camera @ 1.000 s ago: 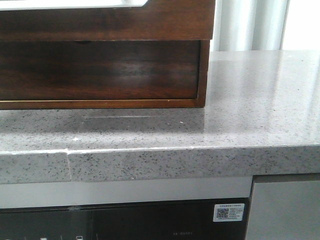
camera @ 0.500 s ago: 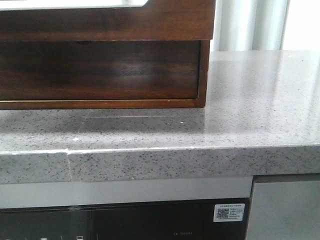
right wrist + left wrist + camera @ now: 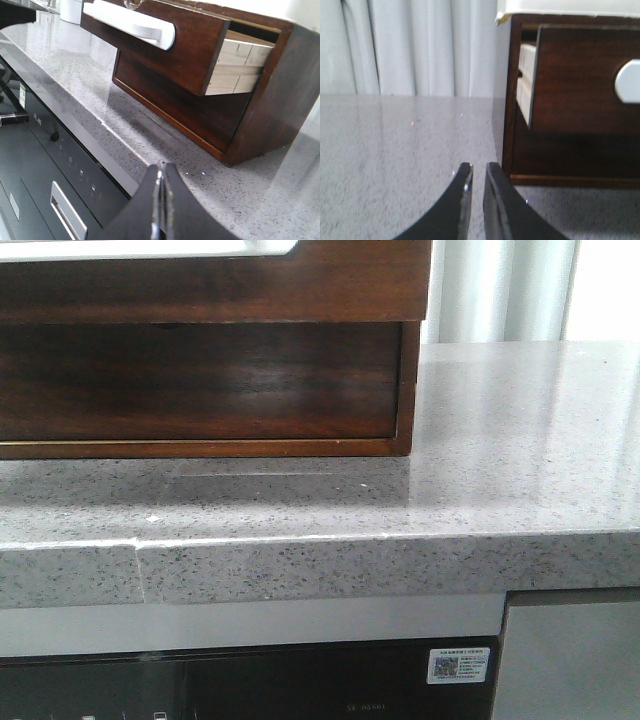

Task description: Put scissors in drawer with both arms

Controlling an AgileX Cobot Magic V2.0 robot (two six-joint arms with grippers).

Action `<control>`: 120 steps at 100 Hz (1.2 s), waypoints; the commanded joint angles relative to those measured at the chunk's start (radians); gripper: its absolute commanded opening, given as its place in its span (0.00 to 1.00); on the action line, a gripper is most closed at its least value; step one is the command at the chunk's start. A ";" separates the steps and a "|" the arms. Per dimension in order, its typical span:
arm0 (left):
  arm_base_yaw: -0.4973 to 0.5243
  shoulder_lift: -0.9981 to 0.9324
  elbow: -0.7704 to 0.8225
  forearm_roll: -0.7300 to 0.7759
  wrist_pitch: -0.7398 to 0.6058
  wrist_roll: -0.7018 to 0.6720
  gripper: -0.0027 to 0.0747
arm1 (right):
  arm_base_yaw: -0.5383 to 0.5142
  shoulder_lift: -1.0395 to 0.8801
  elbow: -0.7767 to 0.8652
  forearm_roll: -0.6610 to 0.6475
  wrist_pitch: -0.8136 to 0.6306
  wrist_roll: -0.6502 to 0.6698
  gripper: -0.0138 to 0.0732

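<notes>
On the grey speckled counter (image 3: pixel 500 440) we see a dark brown wooden cabinet (image 3: pixel 410 390) sitting at the left and reaching to the middle. Its drawer (image 3: pixel 220 280) is pulled out over the counter, and in the front view we see its dark front with a white handle near the top edge. To the right of the cabinet the counter is bare stone, with pale curtains (image 3: pixel 500 290) behind it. Below the counter edge there is a black glass panel with a small white sticker (image 3: pixel 458 664) at the right.

From our left wrist camera we see our left gripper (image 3: pixel 475 172). Its two dark fingers are nearly together with only a thin gap, and nothing is between them. It hangs over the counter just beside the cabinet's corner. The drawer (image 3: pixel 585 75) sticks out from the cabinet, and we can see its pale wooden side and the rounded white handle on its front.

From our right wrist camera we see our right gripper (image 3: pixel 161 170). Its fingers are pressed together and hold nothing. It hangs near the front edge of the counter, apart from the drawer (image 3: pixel 165 45), which stands open with its light side wall showing.

We cannot see the scissors in any view, so we cannot tell where they are.
</notes>
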 commanded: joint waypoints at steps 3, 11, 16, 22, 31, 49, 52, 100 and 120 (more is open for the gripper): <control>0.009 -0.034 0.015 0.007 0.050 -0.021 0.04 | -0.004 0.005 -0.027 0.009 -0.075 0.001 0.02; 0.020 -0.034 0.015 0.007 0.144 -0.021 0.04 | -0.004 0.005 -0.027 0.009 -0.075 0.001 0.02; 0.026 -0.034 0.015 0.007 0.195 -0.021 0.04 | -0.004 0.005 -0.027 0.009 -0.075 0.001 0.02; 0.035 -0.034 0.015 0.018 0.230 -0.019 0.04 | -0.004 0.005 -0.027 0.009 -0.075 0.001 0.02; 0.045 -0.034 0.015 0.028 0.243 -0.019 0.04 | -0.004 0.005 -0.027 0.009 -0.075 0.001 0.02; 0.042 -0.034 0.015 0.047 0.241 -0.019 0.04 | -0.004 0.005 -0.027 0.009 -0.075 0.001 0.02; 0.042 -0.034 0.015 0.047 0.241 -0.019 0.04 | -0.004 0.005 -0.027 0.009 -0.075 0.001 0.02; 0.042 -0.034 0.015 0.047 0.241 -0.019 0.04 | -0.004 0.005 -0.027 0.009 -0.075 0.001 0.02; 0.042 -0.034 0.015 0.047 0.241 -0.019 0.04 | -0.004 0.005 -0.027 0.009 -0.075 0.001 0.02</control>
